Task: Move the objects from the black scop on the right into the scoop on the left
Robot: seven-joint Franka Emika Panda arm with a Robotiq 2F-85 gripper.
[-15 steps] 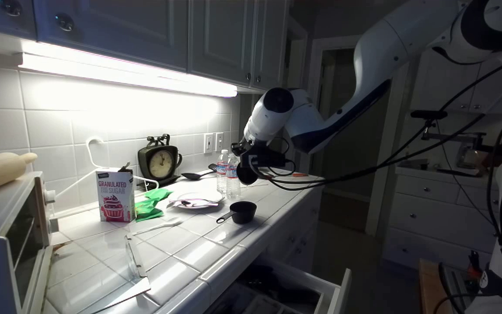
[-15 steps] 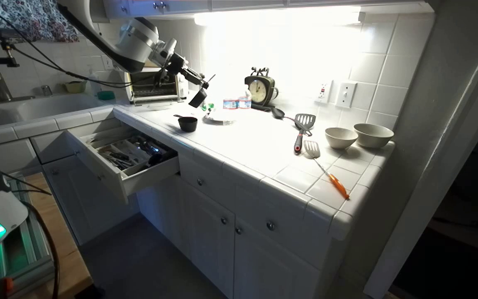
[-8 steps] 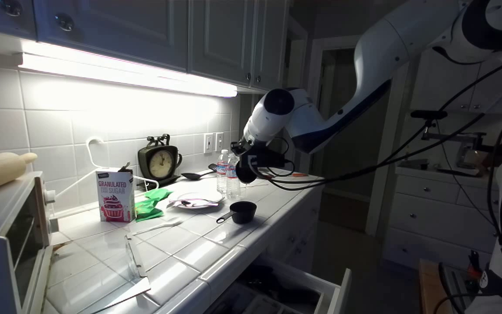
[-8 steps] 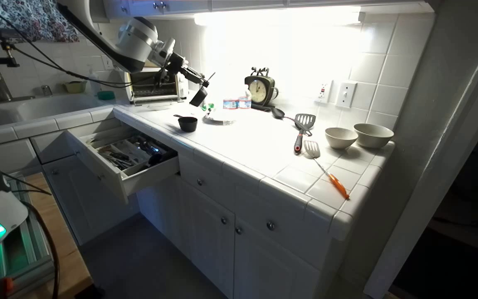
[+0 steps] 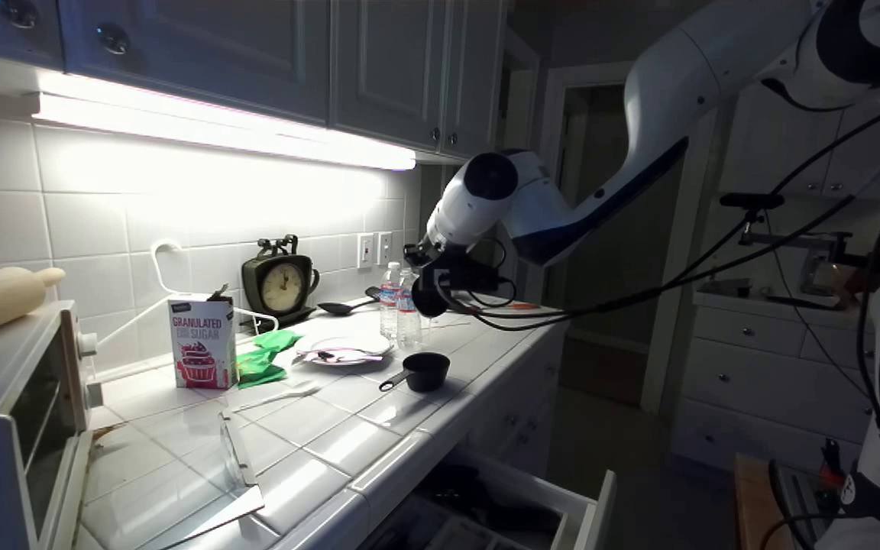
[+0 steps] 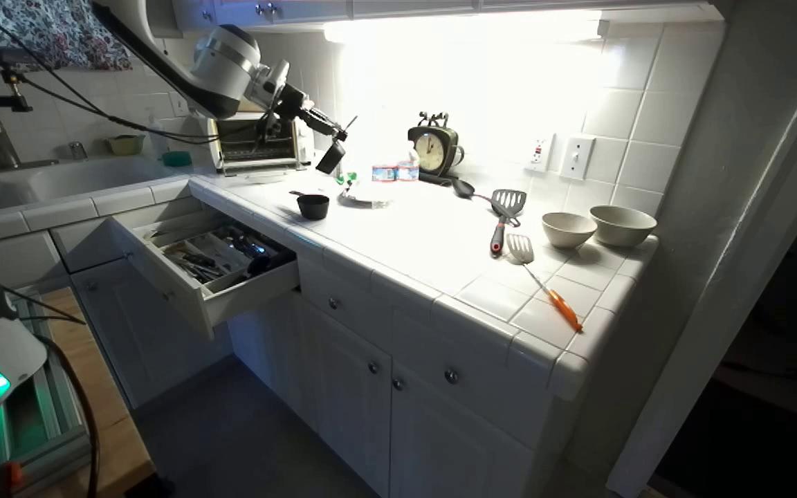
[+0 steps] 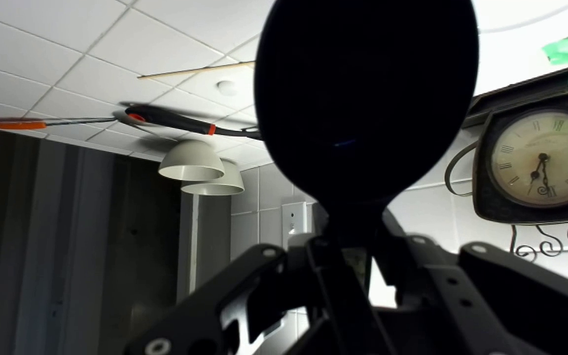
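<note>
The gripper (image 7: 355, 241) is clamped on a black measuring scoop (image 7: 363, 93) by its handle, cup end tilted downward, handle poking up. The arm (image 5: 665, 92) slopes down behind it. In the wrist view the scoop's just a dark oval. Lower than the gripper, a black measuring cup (image 6: 313, 207) stands upright on the tiled counter (image 6: 405, 242), handle roughly toward the toaster oven (image 6: 253, 145).

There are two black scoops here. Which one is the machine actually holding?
The tilted scoop up in the air, gripped by the pincer. The other scoop stands upright on the tiled counter, apart from the pincer.
</note>
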